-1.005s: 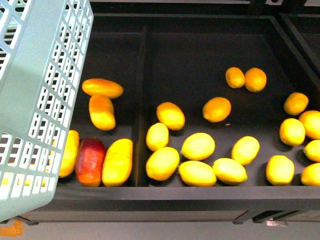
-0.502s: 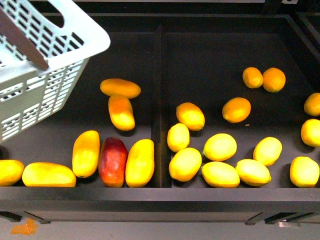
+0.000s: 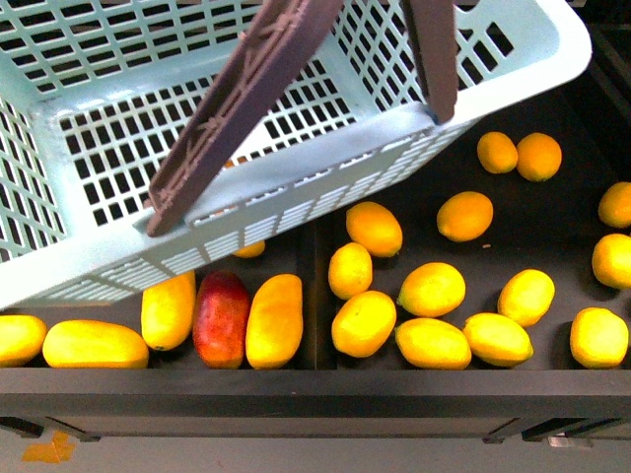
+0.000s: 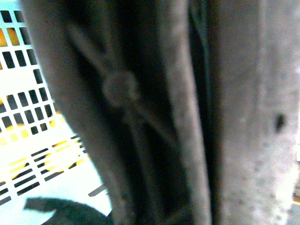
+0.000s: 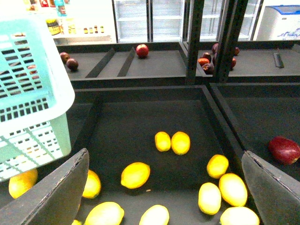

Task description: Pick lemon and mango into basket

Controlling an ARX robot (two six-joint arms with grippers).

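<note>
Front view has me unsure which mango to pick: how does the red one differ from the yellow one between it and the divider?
The red mango is deep red; the yellow mango is yellow-orange and looks slightly longer. Both are smooth ovals lying side by side, outside the basket.

Produce aisle: black bins (image 3: 394, 389) under bright light.
Dividers (image 3: 316, 315) split the bins above a grey floor (image 3: 296, 455). Glass-door fridges (image 5: 150, 18) and a white freezer (image 5: 281, 19) line the back, behind dark posts (image 5: 193, 42).
</note>
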